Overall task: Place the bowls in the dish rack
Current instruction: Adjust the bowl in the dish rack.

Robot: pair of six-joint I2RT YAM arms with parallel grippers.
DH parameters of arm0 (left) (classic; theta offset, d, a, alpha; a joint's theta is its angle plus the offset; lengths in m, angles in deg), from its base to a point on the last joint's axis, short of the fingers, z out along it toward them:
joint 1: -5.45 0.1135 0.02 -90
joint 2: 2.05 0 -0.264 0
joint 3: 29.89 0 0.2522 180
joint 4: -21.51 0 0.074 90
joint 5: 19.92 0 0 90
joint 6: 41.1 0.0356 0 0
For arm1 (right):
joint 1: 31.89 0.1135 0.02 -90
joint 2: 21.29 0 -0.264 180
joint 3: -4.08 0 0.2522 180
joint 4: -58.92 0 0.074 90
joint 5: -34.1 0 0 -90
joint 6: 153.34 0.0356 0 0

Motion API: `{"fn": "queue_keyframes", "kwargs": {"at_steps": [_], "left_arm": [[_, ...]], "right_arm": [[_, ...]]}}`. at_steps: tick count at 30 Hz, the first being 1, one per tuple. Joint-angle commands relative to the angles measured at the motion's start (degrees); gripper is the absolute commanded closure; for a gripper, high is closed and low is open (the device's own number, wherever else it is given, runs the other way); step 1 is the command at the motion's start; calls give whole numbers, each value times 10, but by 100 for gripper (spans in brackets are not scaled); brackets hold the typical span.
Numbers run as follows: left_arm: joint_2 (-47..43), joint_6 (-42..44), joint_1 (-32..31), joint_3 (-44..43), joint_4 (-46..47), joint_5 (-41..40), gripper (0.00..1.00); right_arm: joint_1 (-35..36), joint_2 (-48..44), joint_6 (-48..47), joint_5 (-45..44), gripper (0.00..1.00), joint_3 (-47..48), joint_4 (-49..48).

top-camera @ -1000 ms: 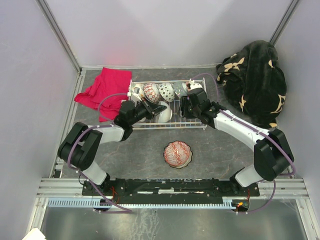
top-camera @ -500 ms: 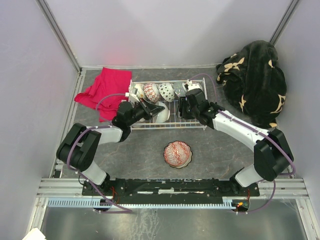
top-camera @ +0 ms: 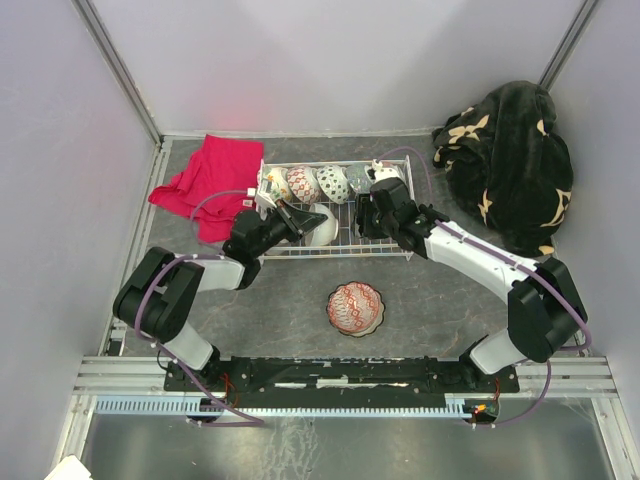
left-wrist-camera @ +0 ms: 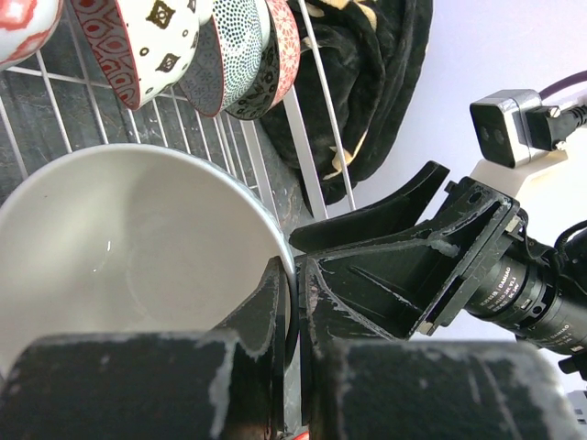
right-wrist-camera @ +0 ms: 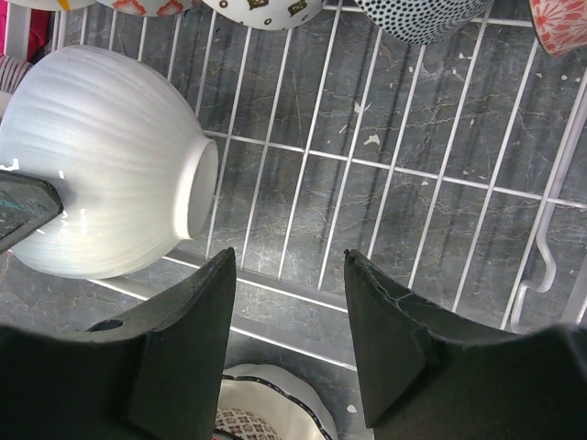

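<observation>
From above, the dish rack (top-camera: 346,236) sits mid-frame, just right of a red cloth (top-camera: 205,178), with a dark blanket (top-camera: 510,150) heaped at the upper right. A row of bowls (top-camera: 333,183) stands on edge along the rack's far side. The left gripper (top-camera: 296,216) reaches in from the rack's left end and holds a white bowl (top-camera: 325,226) inside the rack, near its front rail. The right gripper (top-camera: 370,218) hangs over the rack's right half, near the white bowl but apart from it. A patterned bowl (top-camera: 355,308) lies on the table below the rack, well apart from both arms

In the left wrist view the white bowl (left-wrist-camera: 119,266) fills the lower left, its hollow facing the camera. The left gripper (left-wrist-camera: 293,280) is closed on its rim – one finger inside, one outside. The row of bowls (left-wrist-camera: 147,46) shows at the upper left, the blanket (left-wrist-camera: 367,82) behind them, and the right arm (left-wrist-camera: 449,266) comes in from the right edge

In the right wrist view the right gripper (right-wrist-camera: 286,266) has its fingers spread, with only the rack's wire floor (right-wrist-camera: 367,165) between them. The white bowl (right-wrist-camera: 101,165) lies on its side at the upper left, its foot ring turned toward the gap – not touching either finger. The patterned bowl (right-wrist-camera: 266,417) peeks in at the bottom edge, outside the front rail
</observation>
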Motion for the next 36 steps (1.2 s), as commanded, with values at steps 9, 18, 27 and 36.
{"fn": "queue_keyframes", "kwargs": {"at_steps": [9, 18, 27, 36], "left_arm": [[41, -95, -55, 1, 73, 22, 97], [88, -119, -85, -28, 117, 3, 97], [77, -98, -84, -3, 33, -20, 78], [61, -80, -70, 22, -4, -21, 73]], "right_arm": [[2, -34, -11, -55, 40, 22, 1], [2, -38, -11, -64, 39, 23, 7], [2, -42, -10, -64, 38, 22, 9], [2, -42, -10, -62, 37, 23, 9]]}}
